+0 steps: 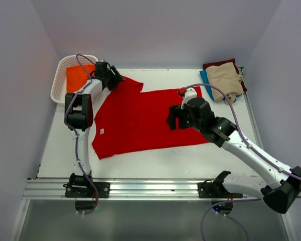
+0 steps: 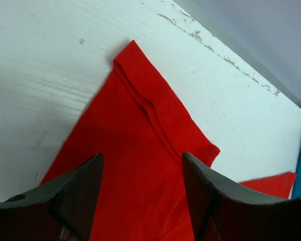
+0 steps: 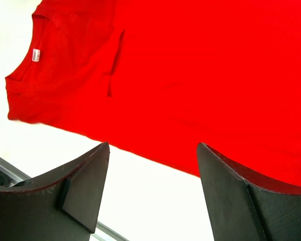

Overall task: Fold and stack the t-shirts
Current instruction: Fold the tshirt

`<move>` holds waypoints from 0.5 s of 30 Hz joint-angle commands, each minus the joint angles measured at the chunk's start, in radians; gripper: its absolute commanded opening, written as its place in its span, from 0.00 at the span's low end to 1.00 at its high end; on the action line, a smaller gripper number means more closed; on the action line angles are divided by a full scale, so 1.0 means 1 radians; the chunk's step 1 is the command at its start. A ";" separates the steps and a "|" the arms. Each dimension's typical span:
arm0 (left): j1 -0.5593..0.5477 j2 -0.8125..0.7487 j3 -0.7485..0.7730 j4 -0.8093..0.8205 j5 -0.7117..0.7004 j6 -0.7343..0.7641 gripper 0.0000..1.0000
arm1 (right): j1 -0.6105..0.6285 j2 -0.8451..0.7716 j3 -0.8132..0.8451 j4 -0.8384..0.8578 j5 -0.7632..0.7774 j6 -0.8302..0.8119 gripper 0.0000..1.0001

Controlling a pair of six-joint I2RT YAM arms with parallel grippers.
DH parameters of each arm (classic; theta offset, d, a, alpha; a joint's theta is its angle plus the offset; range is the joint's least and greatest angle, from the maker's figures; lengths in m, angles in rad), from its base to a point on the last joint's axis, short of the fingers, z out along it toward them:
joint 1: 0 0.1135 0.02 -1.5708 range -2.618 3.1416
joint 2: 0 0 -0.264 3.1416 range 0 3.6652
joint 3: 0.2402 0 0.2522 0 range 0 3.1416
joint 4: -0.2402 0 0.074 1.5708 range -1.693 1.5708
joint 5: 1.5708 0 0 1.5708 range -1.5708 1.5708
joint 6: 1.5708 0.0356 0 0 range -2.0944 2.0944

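Note:
A large bright red t-shirt lies spread flat on the white table, its small white tag near the left edge. My left gripper is open over the shirt's far-left sleeve. In the left wrist view the sleeve lies between the open fingers, nothing gripped. My right gripper is open and empty above the shirt's middle. In the right wrist view the red shirt and its tag lie beyond the open gripper. An orange shirt lies in the basket.
The white slotted basket stands at the far left corner. At the far right a folded beige shirt lies on a maroon one and a blue one. Walls close in on three sides. A metal rail runs along the near edge.

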 commanded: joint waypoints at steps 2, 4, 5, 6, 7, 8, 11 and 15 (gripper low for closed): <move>0.036 0.054 0.058 0.138 0.084 -0.109 0.66 | -0.001 -0.067 -0.046 -0.060 0.040 0.011 0.73; 0.042 0.066 0.057 0.206 0.087 -0.137 0.66 | -0.002 -0.078 -0.063 -0.072 0.049 0.015 0.73; 0.047 0.071 0.060 0.237 0.089 -0.144 0.66 | -0.001 -0.080 -0.068 -0.078 0.057 0.015 0.73; 0.050 0.074 0.064 0.264 0.089 -0.166 0.66 | -0.001 -0.080 -0.071 -0.083 0.061 0.015 0.73; 0.053 0.083 0.069 0.278 0.090 -0.175 0.66 | -0.001 -0.078 -0.074 -0.088 0.060 0.015 0.73; 0.056 0.087 0.074 0.287 0.092 -0.183 0.66 | -0.002 -0.075 -0.077 -0.089 0.060 0.015 0.73; 0.065 0.101 0.094 0.326 0.090 -0.204 0.66 | -0.001 -0.063 -0.083 -0.092 0.065 0.015 0.73; 0.067 0.136 0.129 0.361 0.101 -0.244 0.65 | -0.002 -0.034 -0.079 -0.086 0.065 0.013 0.73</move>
